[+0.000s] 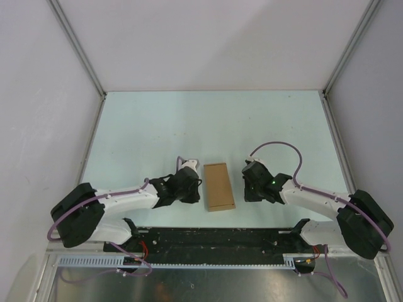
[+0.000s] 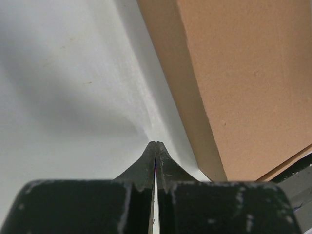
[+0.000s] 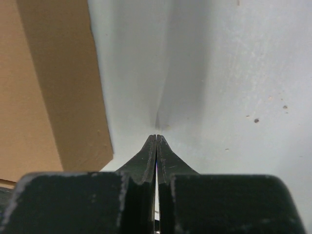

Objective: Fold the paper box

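The paper box (image 1: 219, 186) is a brown kraft cardboard box, folded into a closed shallow rectangle, lying on the pale table between the two arms. My left gripper (image 1: 192, 182) is just left of it, shut and empty; in the left wrist view the gripper (image 2: 156, 143) points along the table with the box's side wall (image 2: 234, 78) to its right. My right gripper (image 1: 247, 182) is just right of the box, shut and empty; in the right wrist view the gripper (image 3: 156, 136) rests low over the table with the box (image 3: 44, 83) to its left.
The pale table (image 1: 208, 119) is bounded by white walls at left, right and back. A black rail (image 1: 214, 239) with the arm bases runs along the near edge. Purple cables loop over both arms.
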{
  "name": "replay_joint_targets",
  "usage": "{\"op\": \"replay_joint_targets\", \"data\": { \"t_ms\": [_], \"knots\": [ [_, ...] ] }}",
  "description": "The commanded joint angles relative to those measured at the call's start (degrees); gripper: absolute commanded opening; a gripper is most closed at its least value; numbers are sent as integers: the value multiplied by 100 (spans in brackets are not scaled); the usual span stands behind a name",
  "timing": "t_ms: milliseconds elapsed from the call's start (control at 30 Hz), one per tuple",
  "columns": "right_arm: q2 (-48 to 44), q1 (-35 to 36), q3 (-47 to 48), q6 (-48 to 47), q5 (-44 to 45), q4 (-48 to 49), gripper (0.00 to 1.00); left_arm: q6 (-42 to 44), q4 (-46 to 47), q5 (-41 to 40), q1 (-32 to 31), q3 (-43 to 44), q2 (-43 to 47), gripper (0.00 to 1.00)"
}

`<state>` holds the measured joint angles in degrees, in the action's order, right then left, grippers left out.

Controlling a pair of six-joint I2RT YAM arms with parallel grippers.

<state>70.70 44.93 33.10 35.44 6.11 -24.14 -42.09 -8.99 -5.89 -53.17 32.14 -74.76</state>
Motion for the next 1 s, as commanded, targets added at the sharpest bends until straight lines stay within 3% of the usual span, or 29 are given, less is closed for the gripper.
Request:
{"op": "replay_joint_targets", "data": {
  "t_ms": [0, 533, 967],
  "knots": [
    [40, 121, 21, 209, -39, 401, 0, -221, 152, -114, -202, 160, -170, 2],
    [787, 851, 100, 727, -31, 745, 0, -406, 223, -79, -528, 275, -346, 2],
    [1183, 1185, 706, 1561, 171, 278, 0, -599, 267, 26, -1231, 1268, -1171, 1]
  ]
}}
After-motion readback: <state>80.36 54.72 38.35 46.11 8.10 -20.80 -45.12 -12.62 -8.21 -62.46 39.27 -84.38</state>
